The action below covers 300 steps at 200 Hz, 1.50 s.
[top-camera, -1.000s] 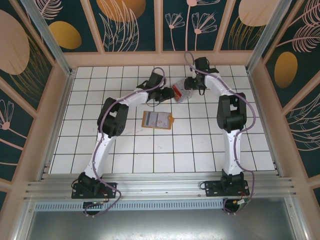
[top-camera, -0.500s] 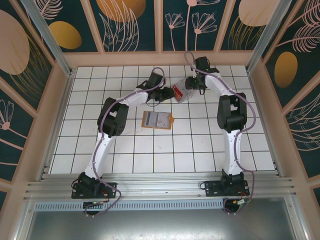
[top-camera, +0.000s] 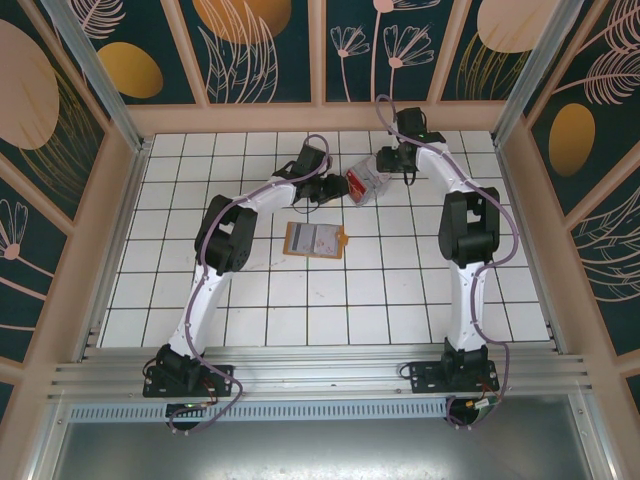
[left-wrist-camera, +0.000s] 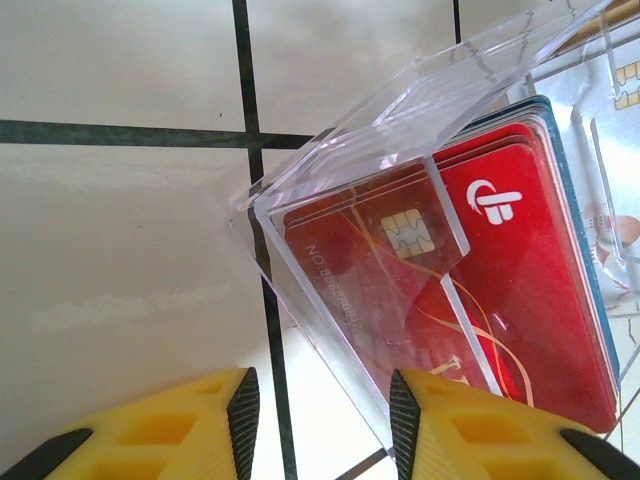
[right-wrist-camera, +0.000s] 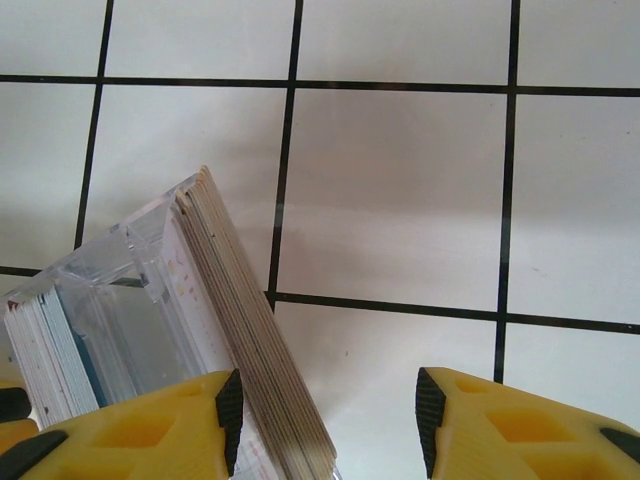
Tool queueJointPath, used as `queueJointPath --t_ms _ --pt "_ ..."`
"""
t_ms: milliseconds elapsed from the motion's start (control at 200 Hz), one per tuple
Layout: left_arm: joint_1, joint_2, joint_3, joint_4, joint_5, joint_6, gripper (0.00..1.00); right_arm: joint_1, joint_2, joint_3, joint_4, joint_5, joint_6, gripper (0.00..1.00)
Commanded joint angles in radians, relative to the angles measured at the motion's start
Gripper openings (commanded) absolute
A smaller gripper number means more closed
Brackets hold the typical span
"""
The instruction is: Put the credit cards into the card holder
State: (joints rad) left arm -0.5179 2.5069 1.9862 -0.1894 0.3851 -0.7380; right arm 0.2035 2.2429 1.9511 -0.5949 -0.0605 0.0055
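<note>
The card holder [top-camera: 315, 240] lies open and flat on the tiled floor, orange-tan with grey lining, apart from both grippers. The credit cards [left-wrist-camera: 500, 280] sit as a red stack inside a tilted clear plastic box [left-wrist-camera: 420, 100]. My left gripper [left-wrist-camera: 320, 420] is open, with the box's lower corner against its right finger [left-wrist-camera: 440, 430] and bare floor across the rest of the gap. My right gripper [right-wrist-camera: 328, 420] is open too. The cards' edges [right-wrist-camera: 250, 320] run down beside its left finger [right-wrist-camera: 200, 420]. From above, the box [top-camera: 365, 185] lies between the left gripper [top-camera: 338, 190] and the right gripper [top-camera: 383, 170].
White tiled floor [top-camera: 300, 300] spreads toward the near side in front of the card holder. Wooden walls [top-camera: 320, 117] close the back and sides, and the box sits about two tiles from the back wall.
The right wrist has shifted slightly up and right, and its jaws have narrowed a little. The left arm, box and card holder stay where they were.
</note>
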Motion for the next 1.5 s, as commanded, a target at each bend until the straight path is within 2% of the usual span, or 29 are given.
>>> queueJointPath --t_ms 0,616,1226,1496 --pt "0.001 0.025 0.016 0.003 -0.005 -0.009 0.42 0.011 -0.035 -0.022 0.006 -0.042 -0.022 0.53" --pt "0.001 0.046 0.070 -0.005 0.001 -0.023 0.42 0.009 0.085 0.059 -0.056 -0.001 -0.025 0.55" --pt "0.001 0.046 0.065 -0.007 0.000 -0.020 0.42 -0.019 -0.014 0.026 -0.014 0.013 -0.002 0.53" --pt "0.001 0.046 0.062 -0.008 0.001 -0.020 0.42 -0.018 -0.020 0.025 -0.010 0.012 -0.005 0.45"
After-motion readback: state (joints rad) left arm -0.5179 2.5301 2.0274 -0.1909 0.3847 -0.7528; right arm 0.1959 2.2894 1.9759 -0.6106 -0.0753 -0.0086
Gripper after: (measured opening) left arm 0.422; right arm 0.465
